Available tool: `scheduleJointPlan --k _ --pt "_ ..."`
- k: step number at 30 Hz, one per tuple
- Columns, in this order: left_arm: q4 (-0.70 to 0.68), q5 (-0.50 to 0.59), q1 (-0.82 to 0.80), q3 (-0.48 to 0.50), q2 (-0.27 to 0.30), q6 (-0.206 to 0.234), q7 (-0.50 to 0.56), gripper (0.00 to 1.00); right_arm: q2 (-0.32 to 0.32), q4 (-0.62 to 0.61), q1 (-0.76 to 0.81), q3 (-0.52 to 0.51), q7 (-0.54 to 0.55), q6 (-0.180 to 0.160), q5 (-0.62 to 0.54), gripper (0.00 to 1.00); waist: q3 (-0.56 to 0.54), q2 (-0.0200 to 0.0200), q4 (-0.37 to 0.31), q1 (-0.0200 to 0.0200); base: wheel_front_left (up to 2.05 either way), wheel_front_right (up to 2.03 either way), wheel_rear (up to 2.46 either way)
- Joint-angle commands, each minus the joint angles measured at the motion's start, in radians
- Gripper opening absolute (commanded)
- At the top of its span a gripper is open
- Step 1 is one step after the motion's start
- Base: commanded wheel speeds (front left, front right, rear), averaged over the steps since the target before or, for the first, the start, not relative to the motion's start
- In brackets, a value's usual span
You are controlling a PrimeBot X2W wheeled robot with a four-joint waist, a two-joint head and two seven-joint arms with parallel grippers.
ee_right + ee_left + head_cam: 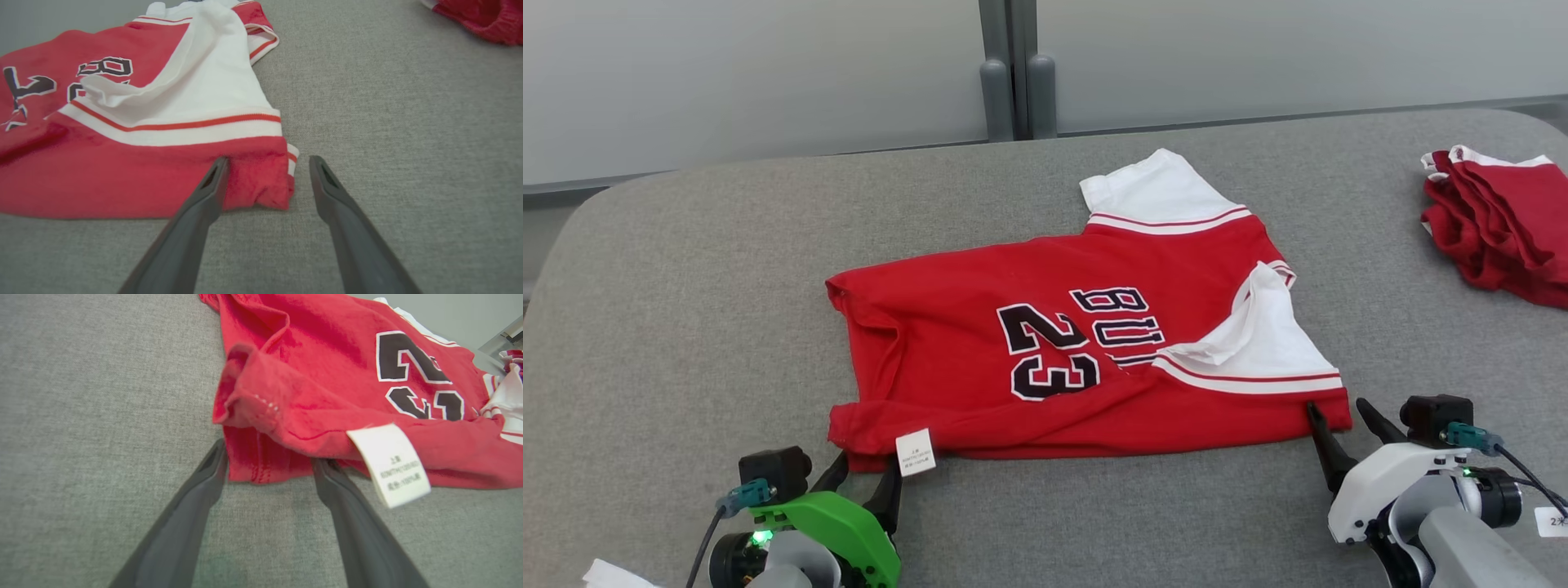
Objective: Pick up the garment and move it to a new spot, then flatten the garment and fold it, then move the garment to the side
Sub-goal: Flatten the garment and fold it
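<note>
The garment is a red jersey with white sleeves and black "23" lettering, lying sideways on the grey table, its near long edge folded over. A white care label sticks out at its near left corner. My left gripper stands open at that corner, its fingers either side of the red hem. My right gripper stands open at the near right corner, which lies between the spread fingers. Neither holds the cloth.
A second red and white garment lies bunched at the table's far right edge. The grey fabric table has rounded corners, with a pale wall and a grey post behind it. A scrap of white shows at the bottom left.
</note>
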Motion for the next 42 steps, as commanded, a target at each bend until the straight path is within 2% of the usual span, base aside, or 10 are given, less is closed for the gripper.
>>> scheduleJointPlan --k 1,2,5,6,7,20,36,38,39,42 --pt "0.021 0.003 -0.023 0.002 -0.01 -0.013 -0.006 1.0 0.009 0.012 -0.014 -0.004 -0.007 0.001 -0.008 1.0 0.012 0.0 -0.002 0.0 0.0 0.0 0.0" --pt "0.035 -0.001 -0.03 0.001 -0.017 -0.019 -0.005 1.0 0.011 0.02 -0.019 -0.006 -0.008 0.001 -0.009 1.0 0.016 0.0 -0.002 0.0 0.0 0.0 0.0" --pt "0.084 -0.009 -0.056 0.0 -0.036 -0.037 -0.006 0.15 0.028 0.046 -0.031 -0.01 -0.011 0.001 -0.002 0.97 0.03 0.0 -0.003 0.0 0.0 0.0 0.0" --pt "0.096 -0.009 -0.061 0.0 -0.041 -0.041 -0.008 0.0 0.033 0.054 -0.033 -0.007 -0.01 0.001 0.002 0.12 0.032 0.0 -0.003 0.0 0.0 0.0 0.0" --pt "0.109 -0.011 -0.064 0.0 -0.048 -0.047 -0.009 0.0 0.04 0.059 -0.037 -0.002 -0.01 0.001 0.006 0.0 0.035 0.0 -0.003 0.0 0.0 0.0 0.0" --pt "0.006 -0.046 0.02 0.003 -0.029 -0.084 -0.004 0.0 0.025 -0.051 0.053 -0.044 -0.03 0.0 0.068 0.0 -0.059 0.0 0.033 0.0 0.0 0.0 0.0" --pt "-0.415 -0.069 0.318 -0.015 0.126 0.11 0.087 0.01 0.055 -0.518 0.457 -0.302 0.183 0.0 0.043 0.0 -0.103 0.0 0.029 0.0 0.0 0.0 0.0" --pt "-0.411 -0.064 0.324 -0.013 0.121 0.116 0.072 0.81 0.08 -0.533 0.477 -0.327 0.197 0.0 0.024 1.0 -0.104 0.0 0.028 0.0 0.0 0.0 0.0" --pt "-0.402 -0.062 0.327 -0.014 0.118 0.117 0.068 1.0 0.09 -0.537 0.482 -0.34 0.203 0.0 0.013 1.0 -0.105 0.0 0.027 0.0 0.0 0.0 0.0" --pt "-0.386 -0.048 0.316 -0.001 0.109 0.117 0.03 1.0 0.116 -0.547 0.476 -0.369 0.196 0.0 -0.019 1.0 -0.11 0.0 0.026 0.0 0.0 0.0 0.0"
